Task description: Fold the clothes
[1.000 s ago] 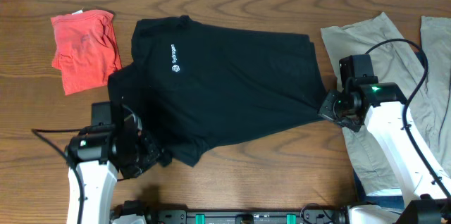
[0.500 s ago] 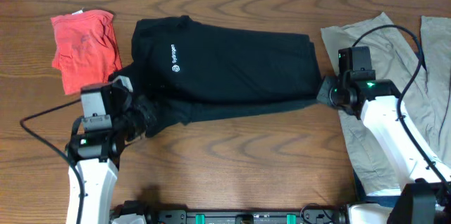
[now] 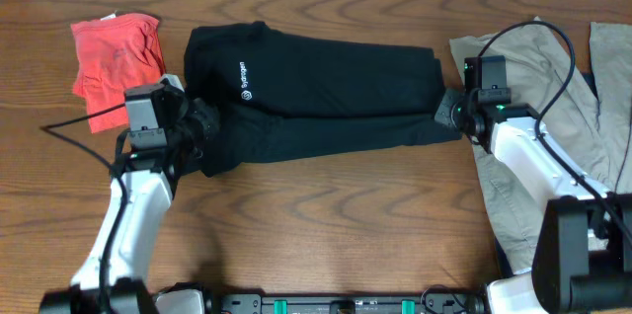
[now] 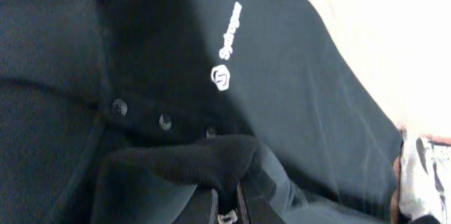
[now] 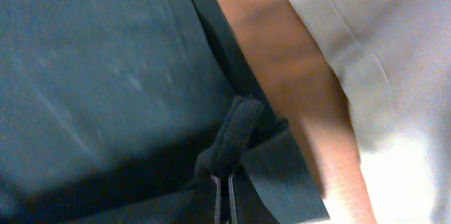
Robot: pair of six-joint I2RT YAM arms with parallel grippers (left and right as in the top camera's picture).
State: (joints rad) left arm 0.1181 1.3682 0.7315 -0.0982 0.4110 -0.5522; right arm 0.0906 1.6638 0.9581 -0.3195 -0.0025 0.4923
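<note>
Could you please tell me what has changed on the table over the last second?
The left gripper and right gripper, both shut on the near edge of the black shirt, carried it toward the far side of the table, folding the shirt narrower. The red garment and khaki trousers stayed put.

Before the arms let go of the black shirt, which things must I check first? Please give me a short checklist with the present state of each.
1. Left gripper pinches the black polo shirt: ok, a bunch of cloth sits between its fingers.
2. Right gripper pinches the shirt's other end: ok.
3. Folded part lies even between both grippers: ok in the overhead view, only slightly slanted.
4. Red garment apart from the shirt: ok.
5. Beige trousers apart from the shirt: ok, bare table shows between them in the right wrist view.
6. Held cloth rests on the table: cannot tell.
</note>
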